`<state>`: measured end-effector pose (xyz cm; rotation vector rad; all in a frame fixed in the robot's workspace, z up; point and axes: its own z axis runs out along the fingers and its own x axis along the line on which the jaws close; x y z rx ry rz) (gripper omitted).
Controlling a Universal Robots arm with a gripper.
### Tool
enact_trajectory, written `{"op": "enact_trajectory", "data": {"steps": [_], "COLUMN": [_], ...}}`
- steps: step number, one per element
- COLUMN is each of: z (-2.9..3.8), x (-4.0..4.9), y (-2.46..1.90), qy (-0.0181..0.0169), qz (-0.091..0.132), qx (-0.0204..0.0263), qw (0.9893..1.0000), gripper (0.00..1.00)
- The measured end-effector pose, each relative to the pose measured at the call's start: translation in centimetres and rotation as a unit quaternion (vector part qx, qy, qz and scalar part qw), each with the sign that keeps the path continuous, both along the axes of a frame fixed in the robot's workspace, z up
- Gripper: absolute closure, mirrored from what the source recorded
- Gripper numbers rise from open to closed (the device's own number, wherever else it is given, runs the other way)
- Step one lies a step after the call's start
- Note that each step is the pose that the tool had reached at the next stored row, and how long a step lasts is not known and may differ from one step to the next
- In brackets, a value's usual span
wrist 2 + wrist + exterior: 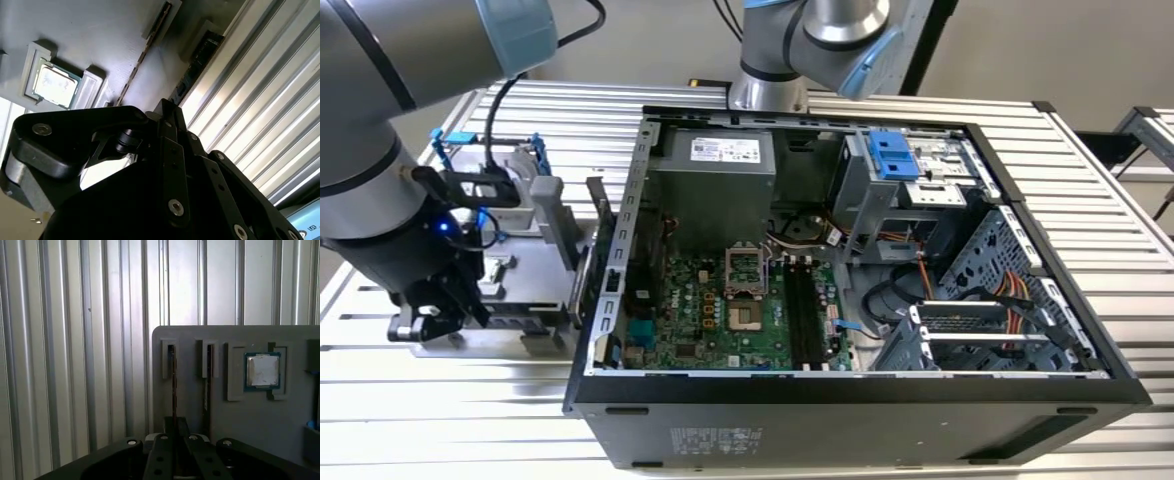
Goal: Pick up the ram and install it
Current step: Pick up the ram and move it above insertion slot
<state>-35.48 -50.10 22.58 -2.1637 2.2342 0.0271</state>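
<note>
The ram (173, 375) is a thin stick standing on edge in a slot of the grey holder (280, 425); in the second wrist view the ram (150, 47) appears as a thin dark edge. My gripper (176, 424) is down on the near end of this stick, its fingers drawn together on it. The stick still sits in its slot. In the exterior view my gripper (438, 318) hangs low over the grey holder (520, 335), at the left of the open computer case (854, 400). The black memory slots (803, 310) lie on the motherboard inside the case.
A second stick (206, 380) stands in the neighbouring slot, and a square silver chip (262, 371) rests in a pocket beyond it. A blue-framed drive (474, 150) stands at the holder's far end. Ribbed metal table (75, 365) surrounds the holder.
</note>
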Motion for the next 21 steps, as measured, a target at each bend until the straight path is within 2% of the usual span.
{"op": "enact_trajectory", "data": {"steps": [21], "z": [1.71], "x": [0.0], "y": [0.0], "qy": [0.0], "qz": [0.0], "qx": [0.0], "qw": [1.0], "gripper": [1.0]}}
